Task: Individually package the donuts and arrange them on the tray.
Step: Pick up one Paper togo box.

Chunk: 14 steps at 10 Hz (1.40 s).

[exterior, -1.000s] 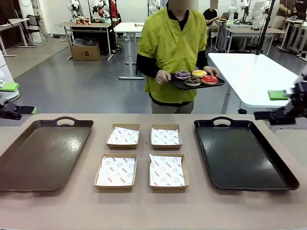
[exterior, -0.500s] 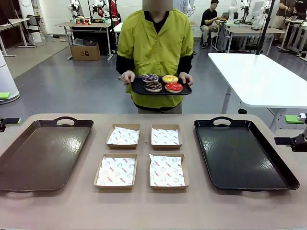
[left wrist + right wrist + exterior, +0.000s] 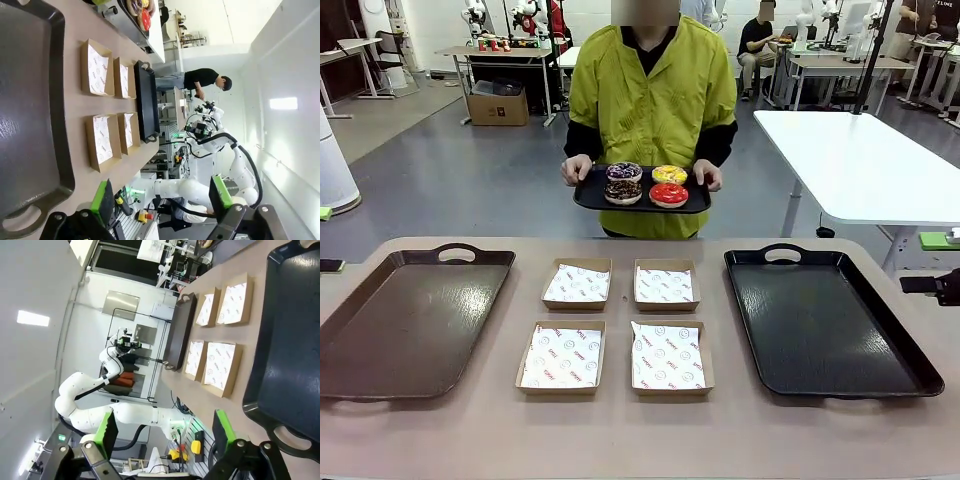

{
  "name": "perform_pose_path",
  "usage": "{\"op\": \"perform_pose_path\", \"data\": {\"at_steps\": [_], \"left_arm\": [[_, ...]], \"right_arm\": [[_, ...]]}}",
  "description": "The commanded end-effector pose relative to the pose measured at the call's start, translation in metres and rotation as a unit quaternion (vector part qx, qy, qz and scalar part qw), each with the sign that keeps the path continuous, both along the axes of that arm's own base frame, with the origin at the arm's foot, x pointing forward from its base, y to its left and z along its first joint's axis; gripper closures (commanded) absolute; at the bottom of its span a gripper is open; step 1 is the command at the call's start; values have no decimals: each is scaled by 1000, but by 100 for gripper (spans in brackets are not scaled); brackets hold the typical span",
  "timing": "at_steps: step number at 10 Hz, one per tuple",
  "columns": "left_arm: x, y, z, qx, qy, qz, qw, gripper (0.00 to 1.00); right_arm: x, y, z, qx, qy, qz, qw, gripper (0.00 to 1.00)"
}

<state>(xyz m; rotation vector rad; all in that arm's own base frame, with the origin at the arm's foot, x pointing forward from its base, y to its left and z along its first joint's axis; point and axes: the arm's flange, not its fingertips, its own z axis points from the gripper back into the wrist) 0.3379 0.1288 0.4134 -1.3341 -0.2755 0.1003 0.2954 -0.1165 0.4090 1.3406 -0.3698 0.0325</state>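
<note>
The donuts sit on a small black serving tray (image 3: 586, 196) that a person in a yellow-green jacket holds with both hands beyond the table's far edge. They are a purple-brown donut (image 3: 624, 171), a yellow donut (image 3: 669, 174), a chocolate donut (image 3: 621, 191) and a red donut (image 3: 668, 194), the red one (image 3: 145, 17) also showing in the left wrist view. My left gripper (image 3: 325, 240) (image 3: 161, 197) is open at the table's far left edge, nothing between its green pads. At the far right edge my right gripper (image 3: 932, 262) (image 3: 165, 427) is open and empty too.
A brown tray (image 3: 410, 320) lies on the left of the table and a black tray (image 3: 825, 320) on the right. Between them sit paper-lined cardboard boxes (image 3: 577, 283) (image 3: 665, 285) (image 3: 561, 357) (image 3: 668, 357) in two rows. A white table (image 3: 850, 160) stands behind on the right.
The person has walked up to the table's far edge, carrying the tray of donuts lower and nearer. Both grippers have drawn outward to the picture's sides.
</note>
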Motion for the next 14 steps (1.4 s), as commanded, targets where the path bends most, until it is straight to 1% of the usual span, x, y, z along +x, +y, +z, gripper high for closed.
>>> {"op": "perform_pose_path", "data": {"at_steps": [1, 14], "left_arm": [[2, -1, -1, -4, -1, 3, 1000, 0], [2, -1, -1, -4, -1, 3, 1000, 0]], "right_arm": [[0, -2, -4, 8, 3, -2, 1000, 0], [0, -2, -4, 8, 3, -2, 1000, 0]]}}
